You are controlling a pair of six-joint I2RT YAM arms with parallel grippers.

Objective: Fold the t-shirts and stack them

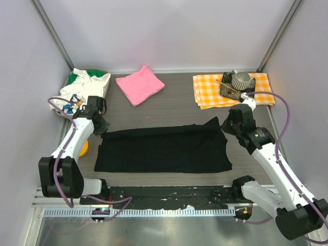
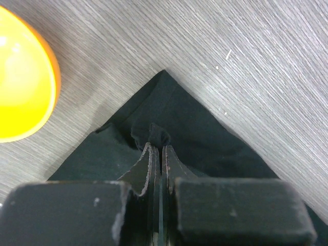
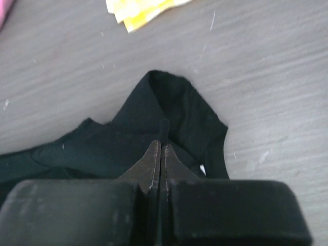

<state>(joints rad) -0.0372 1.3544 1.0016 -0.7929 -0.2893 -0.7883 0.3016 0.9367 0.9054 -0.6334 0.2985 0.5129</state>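
A large black t-shirt (image 1: 164, 148) lies spread flat across the middle of the table. My left gripper (image 1: 101, 128) is shut on its far left corner, with a pinch of black cloth (image 2: 156, 134) bunched at the fingertips. My right gripper (image 1: 227, 124) is shut on its far right corner, where a fold of black cloth (image 3: 164, 125) sticks up between the tips. A folded bright pink t-shirt (image 1: 140, 84) lies at the back, left of centre.
An orange-and-white checked cloth (image 1: 210, 92) with a dark pot (image 1: 237, 83) on it lies at the back right. A pile of white and green cloth (image 1: 84, 84) sits at the back left. A yellow bowl (image 2: 20, 82) sits beside my left gripper.
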